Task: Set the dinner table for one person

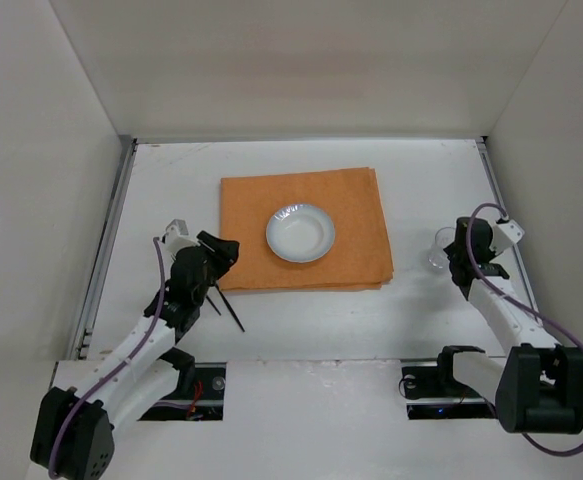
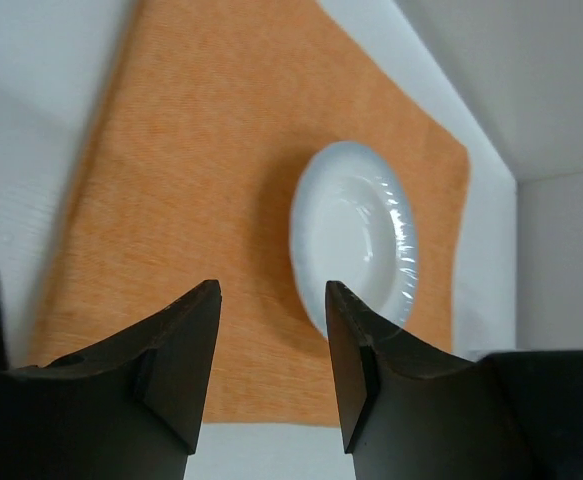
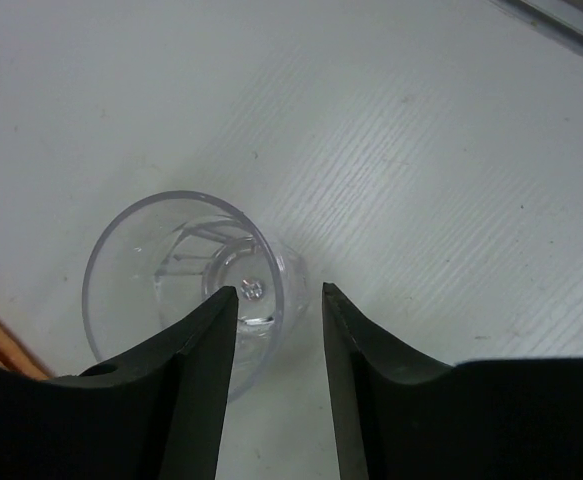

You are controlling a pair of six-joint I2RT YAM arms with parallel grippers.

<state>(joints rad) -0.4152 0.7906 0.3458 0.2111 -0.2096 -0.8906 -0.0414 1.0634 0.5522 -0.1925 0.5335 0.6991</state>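
1. Black-and-white arm bases (image 1: 71, 440), bolted at the near edge of the large flat matte-white rectangular dinner table (image 1: 311, 330), which spreads beneath everything listed.
2. Thin dark utensils (image 1: 229, 308), kind not discernible, lying on bare table just off the mat's near-left corner.
3. Left gripper (image 2: 271, 300): fingers apart, nothing between them, poised over the mat's near-left corner just beyond the utensils.
4. Right gripper (image 3: 279, 292): fingers apart, clasping nothing, with the tumbler just beside its left finger.
5. Clear round plastic tumbler (image 3: 186, 280), upright on the table, just right of the mat.
6. Orange rectangular cloth mat (image 1: 246, 215), laid flat mid-table.
7. Round white shallow plate (image 1: 300, 232), roughly centred on the mat.
8. White wall panels (image 1: 311, 60) behind.

Step, as judged: plate appears placed; tumbler and cutlery are not yet set. The next move probably calls for the right gripper to close, grasp the tumbler, and set it beside the plate. Nothing blocks that path; thin utensils lying flat may resist pinching.
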